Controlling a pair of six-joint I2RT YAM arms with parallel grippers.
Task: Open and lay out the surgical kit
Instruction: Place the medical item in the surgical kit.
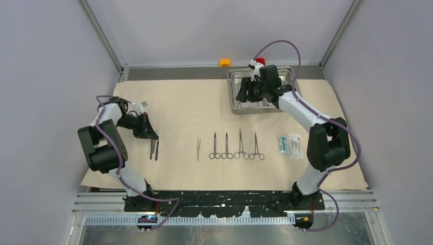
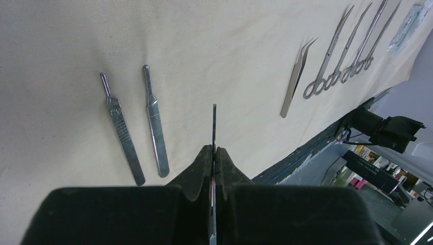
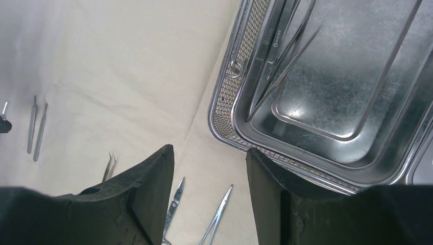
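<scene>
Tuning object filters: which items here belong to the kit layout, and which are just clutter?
Job: cloth, tray, four scissors and clamps, tweezers, second tweezers in tray, two handles, third handle gripped, packets.
Lying about: orange block, red block.

The right gripper point(image 3: 209, 150) shows two black fingers point(image 3: 148, 194) rising from the bottom edge, spread wide with nothing between them. A shiny steel tray point(image 3: 332, 102) with a perforated mesh rim fills the upper right; slim pointed steel instruments point(image 3: 278, 66) lie diagonally along its left wall. A big beige cloth point(image 3: 127, 61) covers the left. Two straight steel handles point(image 3: 35, 130) lie side by side at far left, a tweezers tip point(image 3: 109, 166) shows beside the left finger, and two slim steel instruments point(image 3: 176, 201) show their tips at bottom centre.
</scene>
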